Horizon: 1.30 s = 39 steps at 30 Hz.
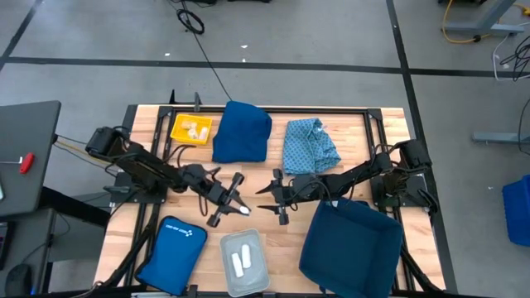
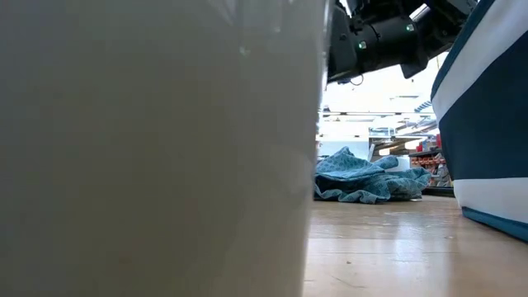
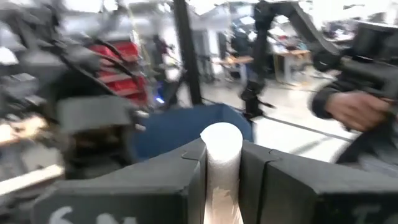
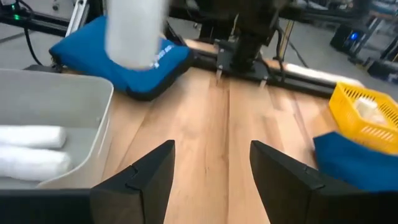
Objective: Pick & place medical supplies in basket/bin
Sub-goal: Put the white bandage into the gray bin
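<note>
While my left gripper [image 1: 234, 209] is pinching a white roll [image 3: 221, 163] near its upper end above the table [image 1: 273, 225], just short of the grey bin [image 1: 227, 274], my right gripper [image 1: 267, 197] is hanging spread and empty nearby. Light and soft, I judge; a squeeze near the end should be holding it.

White roll [image 3: 222, 163] in the black left gripper [image 1: 232, 207]; two white rolls [image 1: 243, 261] in pale grey bin [image 1: 228, 273]. Yellow basket [image 1: 177, 132]. Dark blue cloth [image 1: 242, 131]; patterned light blue cloth [image 1: 310, 145]. Blue pouch [image 1: 172, 252], white logo.
</note>
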Available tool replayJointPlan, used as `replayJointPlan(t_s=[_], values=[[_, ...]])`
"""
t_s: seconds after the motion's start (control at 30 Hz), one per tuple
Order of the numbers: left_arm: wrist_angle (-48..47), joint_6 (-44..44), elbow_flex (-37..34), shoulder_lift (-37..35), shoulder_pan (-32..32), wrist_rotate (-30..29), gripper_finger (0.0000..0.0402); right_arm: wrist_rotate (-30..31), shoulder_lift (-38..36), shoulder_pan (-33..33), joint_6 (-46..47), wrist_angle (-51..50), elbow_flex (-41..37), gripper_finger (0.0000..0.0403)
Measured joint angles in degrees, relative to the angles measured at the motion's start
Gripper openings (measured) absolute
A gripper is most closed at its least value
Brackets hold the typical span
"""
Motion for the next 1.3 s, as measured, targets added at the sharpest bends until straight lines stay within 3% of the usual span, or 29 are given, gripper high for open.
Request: replayJointPlan(t_s=[0.23, 0.43, 0.6, 0.93, 1.3], values=[[-16.73, -2.18, 0.89, -4.17, -4.60, 0.57, 0.0051, -0.14, 0.00, 0.00, 0.25, -1.43, 0.00, 0.0215], [-35.97, -0.64, 8.18, -4.42, -9.91, -0.64, 0.0051, -0.16, 0.00, -0.20, 0.01, -1.19, 0.00, 0.0215], [-45.21, 2.17, 13.68, -4.39, -13.14, 0.53, 0.0051, -0.16, 0.00, -0.20, 0.01, -1.12, -0.01, 0.0215], [-45.86, 4.79, 15.61, 2.48, -14.05, 0.46, 0.0051, -0.18, 0.00, -0.20, -0.76, -1.84, -0.01, 0.0215], [-45.51, 3.24, 17.00, 8.11, -12.87, 4.54, 0.0051, -0.20, 0.00, -0.20, -1.32, -1.95, -0.02, 0.0215]])
